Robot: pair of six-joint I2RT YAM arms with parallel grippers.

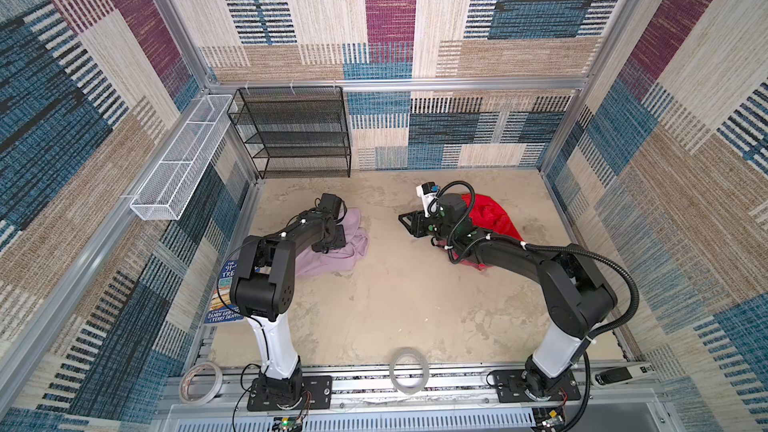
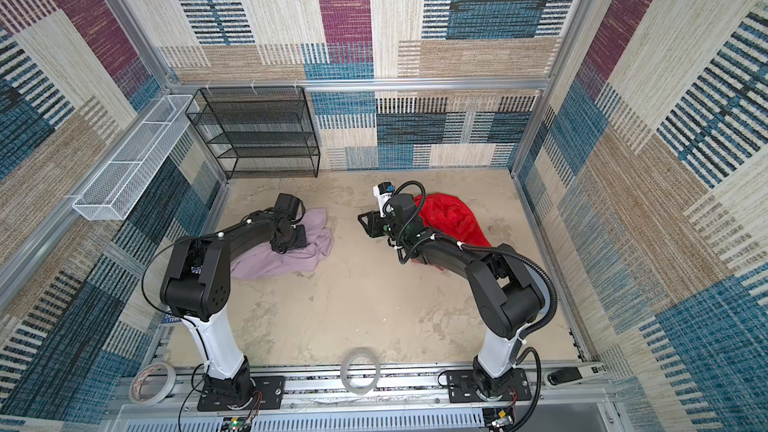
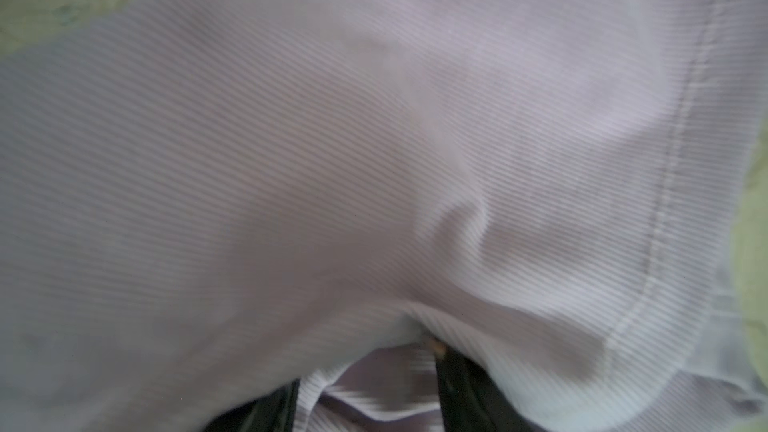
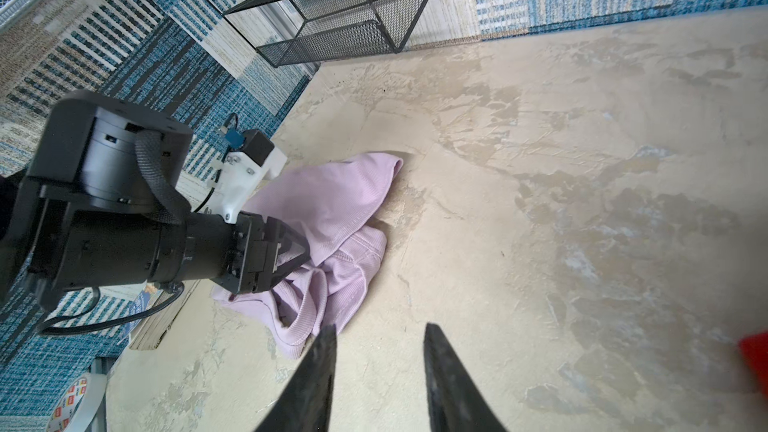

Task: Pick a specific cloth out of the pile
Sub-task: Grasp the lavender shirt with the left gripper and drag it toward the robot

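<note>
1. Nearest us, on the front rail, we see a tape roll by the left arm's base and a second tape roll between the two bases
2. A little further in, a blue book lies at the left edge of the table, partly hidden under the left arm
3. Beyond that, left of the middle, the cloth lies crumpled on the table, pale lilac and matte, well apart from the pile; the left wrist view is filled with its ribbed weave and a stitched hem
4. The left gripper points down into the cloth near its middle; its fingers stand part-way apart with a fold of lilac fabric between them, and whether they pinch that fold or have let it go we cannot tell
5. At about the same depth, right of the middle, the right gripper points leftwards toward the cloth over bare table; this claw is released, its two tips apart with nothing between them
6. Just behind and to the right of that gripper sits the pile, mostly bright red fluffy fabric; the right arm's wrist hangs over its left side and the forearm crosses its near edge
7. Farthest from us, a black mesh shelf stands in the back left corner, and a white wire basket hangs on the left wall beside it
</note>
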